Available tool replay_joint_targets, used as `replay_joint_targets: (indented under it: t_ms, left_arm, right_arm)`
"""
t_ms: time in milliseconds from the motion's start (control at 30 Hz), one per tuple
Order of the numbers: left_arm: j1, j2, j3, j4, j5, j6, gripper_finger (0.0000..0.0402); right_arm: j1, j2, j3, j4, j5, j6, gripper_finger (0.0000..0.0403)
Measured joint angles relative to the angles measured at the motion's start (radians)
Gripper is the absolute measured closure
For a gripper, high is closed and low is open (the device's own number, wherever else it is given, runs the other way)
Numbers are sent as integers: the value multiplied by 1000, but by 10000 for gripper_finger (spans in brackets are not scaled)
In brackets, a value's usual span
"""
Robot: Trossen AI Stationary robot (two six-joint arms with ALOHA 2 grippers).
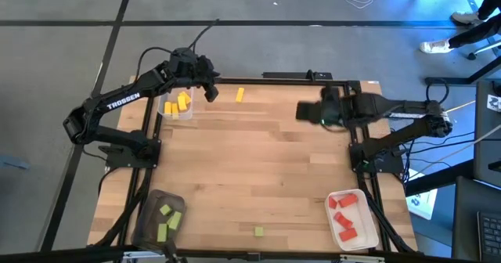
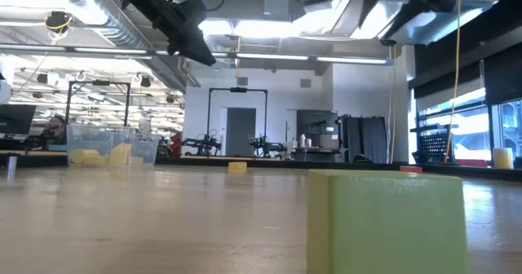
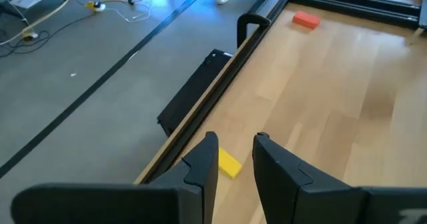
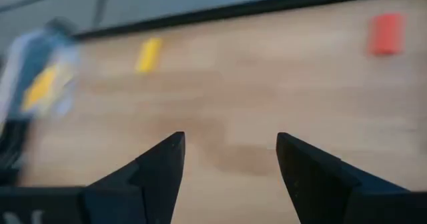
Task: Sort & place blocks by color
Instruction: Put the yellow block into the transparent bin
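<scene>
A loose yellow block (image 1: 240, 95) lies flat on the table near the far edge; it also shows in the low view (image 2: 237, 167) and the right wrist view (image 4: 148, 54). My left gripper (image 1: 210, 91) hangs open and empty above the table just left of it, and the block (image 3: 229, 164) shows past its fingertips. My right gripper (image 1: 301, 112) is open and empty above the table, right of the block. A red block (image 3: 307, 20) lies near the far right corner. A green block (image 1: 258, 232) lies at the near edge.
A clear tray (image 1: 178, 105) with yellow blocks stands at the far left. A dark tray (image 1: 149, 216) with green blocks is at the near left, and a white tray (image 1: 368, 224) with red blocks at the near right. Bare wood lies between them.
</scene>
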Motion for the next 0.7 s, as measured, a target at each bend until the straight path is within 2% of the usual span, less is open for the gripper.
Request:
replay_joint_targets:
  t_ms: [233,500,633,700]
  left_arm:
    - [0,0,0,1,9,3,319]
    - [0,0,0,3,11,4,319]
    - [0,0,0,2,11,4,319]
    - [0,0,0,2,11,4,319]
  right_arm:
    - [-337,26,-1,-110,-8,-77,167]
    - [-718,170,-1,-90,-190,-367,166]
    - [-848,278,-1,-27,-248,-524,166]
    - [-886,333,-1,31,-309,-582,166]
